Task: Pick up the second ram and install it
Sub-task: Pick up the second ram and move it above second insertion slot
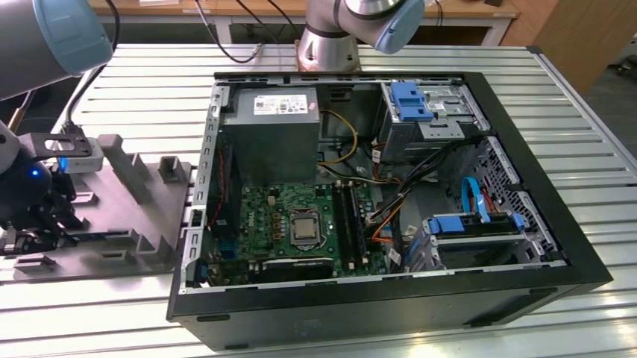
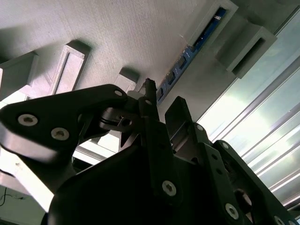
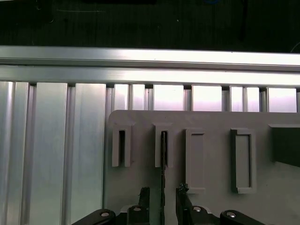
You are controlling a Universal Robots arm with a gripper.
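Hovering above the grey holder tray [image 3: 211, 119] on the slatted metal table [image 3: 51, 154], gripper [image 3: 163, 199] parted, one finger either side of the second ram [image 3: 163, 150], not touching it, ram on edge in its slot, open computer case [image 1: 378, 321] well apart.

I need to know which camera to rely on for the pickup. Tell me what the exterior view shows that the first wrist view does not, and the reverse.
Exterior view, not the first wrist view: the open computer case, its green motherboard and the grey power supply.

First wrist view, not the exterior: the second ram seen edge-on in a holder slot, with the open hand lined up on it, a finger to each side, not touching.

Both: the grey holder tray and the slatted metal table.
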